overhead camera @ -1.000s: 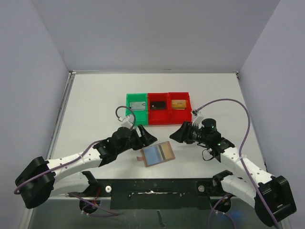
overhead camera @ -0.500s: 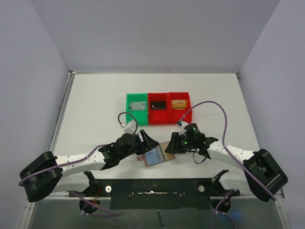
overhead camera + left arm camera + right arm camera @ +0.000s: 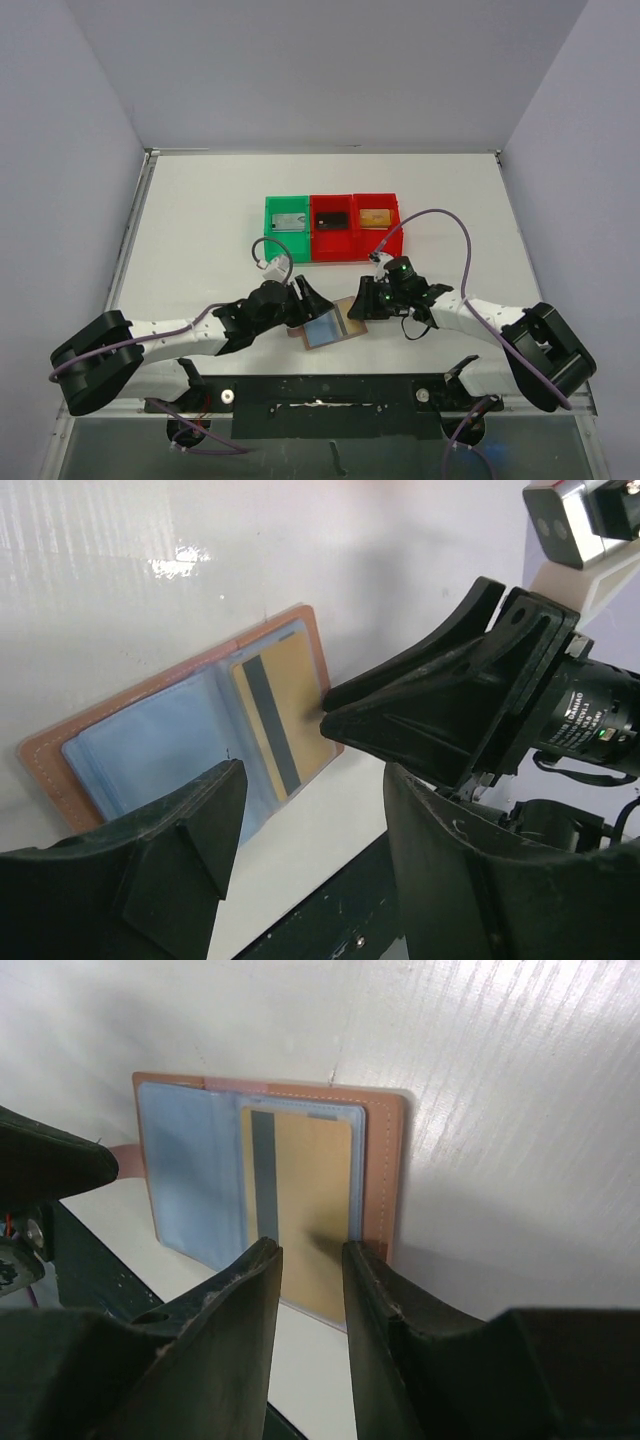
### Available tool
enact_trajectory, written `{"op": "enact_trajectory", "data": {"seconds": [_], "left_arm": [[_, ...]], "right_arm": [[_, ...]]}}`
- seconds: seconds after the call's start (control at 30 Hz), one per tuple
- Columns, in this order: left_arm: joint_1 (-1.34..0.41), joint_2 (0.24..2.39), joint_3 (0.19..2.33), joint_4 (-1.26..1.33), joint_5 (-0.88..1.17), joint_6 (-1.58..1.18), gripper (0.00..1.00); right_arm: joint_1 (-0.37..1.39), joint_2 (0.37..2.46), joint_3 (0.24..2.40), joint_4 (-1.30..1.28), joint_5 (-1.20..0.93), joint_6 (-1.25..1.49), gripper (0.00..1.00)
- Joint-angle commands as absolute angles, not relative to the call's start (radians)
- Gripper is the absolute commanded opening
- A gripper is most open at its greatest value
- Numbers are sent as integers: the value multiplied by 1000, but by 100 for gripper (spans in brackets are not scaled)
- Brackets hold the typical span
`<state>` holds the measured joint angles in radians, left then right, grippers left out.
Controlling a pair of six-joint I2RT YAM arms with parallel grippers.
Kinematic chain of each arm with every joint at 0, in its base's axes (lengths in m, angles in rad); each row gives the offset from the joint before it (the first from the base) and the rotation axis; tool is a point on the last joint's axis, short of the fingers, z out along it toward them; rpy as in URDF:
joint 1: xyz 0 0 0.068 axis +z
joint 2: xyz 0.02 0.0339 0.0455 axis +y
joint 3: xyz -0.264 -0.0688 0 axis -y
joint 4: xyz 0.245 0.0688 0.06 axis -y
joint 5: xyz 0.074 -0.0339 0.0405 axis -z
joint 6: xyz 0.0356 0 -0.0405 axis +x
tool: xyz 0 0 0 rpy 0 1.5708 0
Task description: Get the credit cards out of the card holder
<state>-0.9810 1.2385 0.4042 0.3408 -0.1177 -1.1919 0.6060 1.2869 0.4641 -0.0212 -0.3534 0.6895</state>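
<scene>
your left gripper (image 3: pixel 308 300): fingers wide apart, empty, at the card holder's (image 3: pixel 325 328) left side. holder: lying open at the table's (image 3: pixel 200 220) front, gold card (image 3: pixel 300 1160) in its right sleeve. right gripper (image 3: pixel 310 1250): fingers narrowly apart, tips at that card, clamping nothing. behind: green bin (image 3: pixel 270 230), two red bins (image 3: pixel 333 250).

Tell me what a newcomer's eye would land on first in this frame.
The open brown card holder lies at the near centre of the table, with a gold card bearing a dark stripe in its right pocket. Both arms point at it: the left end effector is wide open on its left, and the right end effector is narrowly parted over the gold card. Farther back stand a green bin and two red bins.
</scene>
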Motion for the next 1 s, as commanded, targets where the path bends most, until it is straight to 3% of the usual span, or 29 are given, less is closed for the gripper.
{"op": "enact_trajectory", "data": {"seconds": [0.0,0.33,0.97], "left_arm": [[-988,1283,453,387,-89,-1166,54],[-1001,1391,479,373,-68,-1163,40],[-1017,1526,439,580,-60,-1251,32]], "right_arm": [[612,1310,484,24,-356,678,31],[606,1334,460,58,-410,680,23],[602,1359,440,79,-421,687,22]]}}
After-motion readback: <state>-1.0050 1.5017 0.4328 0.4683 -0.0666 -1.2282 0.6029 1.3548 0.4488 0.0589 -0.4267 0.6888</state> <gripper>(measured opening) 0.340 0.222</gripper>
